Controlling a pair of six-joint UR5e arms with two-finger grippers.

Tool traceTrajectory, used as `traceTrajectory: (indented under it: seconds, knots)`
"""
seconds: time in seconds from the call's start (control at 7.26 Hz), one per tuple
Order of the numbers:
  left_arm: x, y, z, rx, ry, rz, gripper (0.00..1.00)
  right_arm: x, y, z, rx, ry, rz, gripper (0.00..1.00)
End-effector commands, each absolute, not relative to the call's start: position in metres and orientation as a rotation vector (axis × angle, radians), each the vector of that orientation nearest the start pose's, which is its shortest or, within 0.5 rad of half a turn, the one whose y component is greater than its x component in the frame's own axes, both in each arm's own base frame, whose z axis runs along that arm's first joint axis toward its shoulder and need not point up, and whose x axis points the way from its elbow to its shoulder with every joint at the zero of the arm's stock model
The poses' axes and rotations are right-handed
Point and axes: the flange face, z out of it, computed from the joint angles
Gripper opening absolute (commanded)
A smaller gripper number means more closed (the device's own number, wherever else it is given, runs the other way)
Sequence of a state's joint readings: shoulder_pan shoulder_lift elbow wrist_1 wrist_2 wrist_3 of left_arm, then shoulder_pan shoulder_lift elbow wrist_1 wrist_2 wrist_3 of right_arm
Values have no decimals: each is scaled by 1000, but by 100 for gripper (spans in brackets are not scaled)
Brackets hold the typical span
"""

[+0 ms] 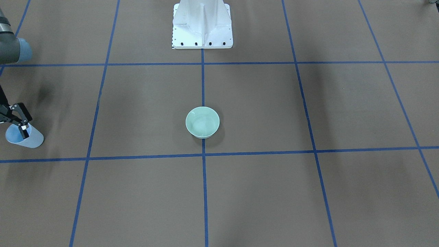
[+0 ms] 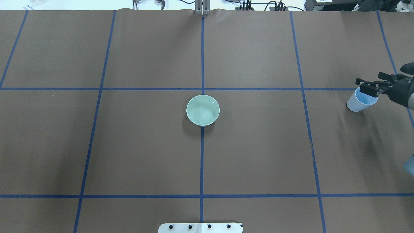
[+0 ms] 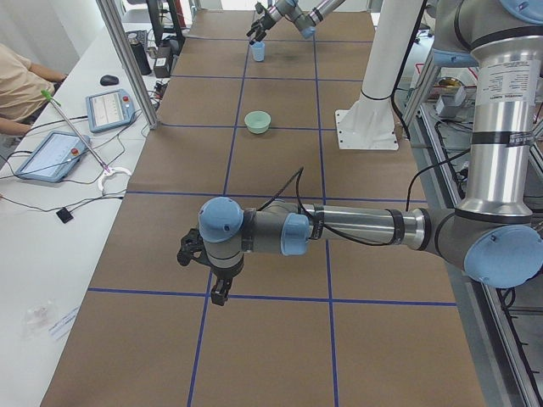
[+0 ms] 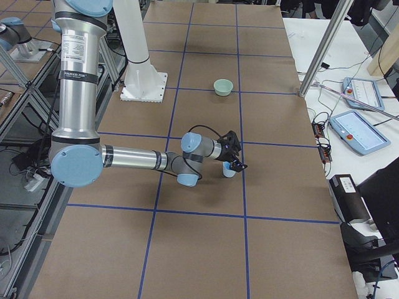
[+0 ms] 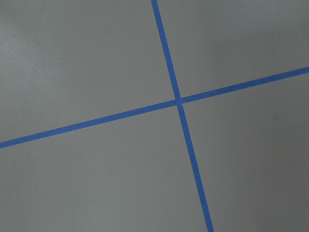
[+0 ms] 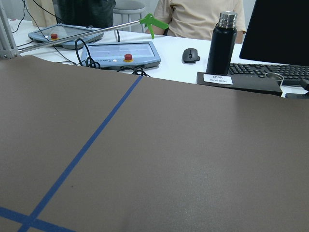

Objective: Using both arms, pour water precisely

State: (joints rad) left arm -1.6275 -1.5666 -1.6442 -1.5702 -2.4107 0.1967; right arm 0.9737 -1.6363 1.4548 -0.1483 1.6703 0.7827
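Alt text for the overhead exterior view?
The right gripper comes in from the right edge and is at the rim of a pale blue cup on a brown table gridded with blue tape. A mint-green bowl sits at the centre, apart from the cup; the left arm is not shown.

The near right arm (image 4: 134, 157) stretches level over the brown table (image 4: 206, 249), reaching out from its upright grey column. Its black gripper (image 4: 239, 163) sits at the rim of a pale blue cup (image 4: 228, 172), just beside a blue tape line. The fingers are too small to show how they stand. Well beyond, a green bowl (image 4: 222, 86) stands alone, near the white pedestal (image 4: 144, 78). Two control tablets (image 4: 358, 128) lie on the white bench (image 4: 374, 168) at the right.
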Motion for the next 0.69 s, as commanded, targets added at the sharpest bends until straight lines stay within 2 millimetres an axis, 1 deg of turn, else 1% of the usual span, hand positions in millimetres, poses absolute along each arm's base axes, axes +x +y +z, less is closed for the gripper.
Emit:
traceTrajectory:
  seconds: [0.0,0.14,0.28,0.41,0.55]
  knots:
    - [-82,-497,571,181,906,42,100,-117,-508,575,750,-948,50,99]
    - [-65,-499,548,179,911,34,100,-99,-513,580,705,-925,16,99]
    - [-55,-500,526,186,917,22,100,-90,-520,584,673,-896,-14,99]
    - [-45,-501,501,216,923,48,100,-75,-526,588,611,-885,-23,99]
    - [-28,-507,479,204,932,26,100,-59,-527,596,589,-856,-19,99]
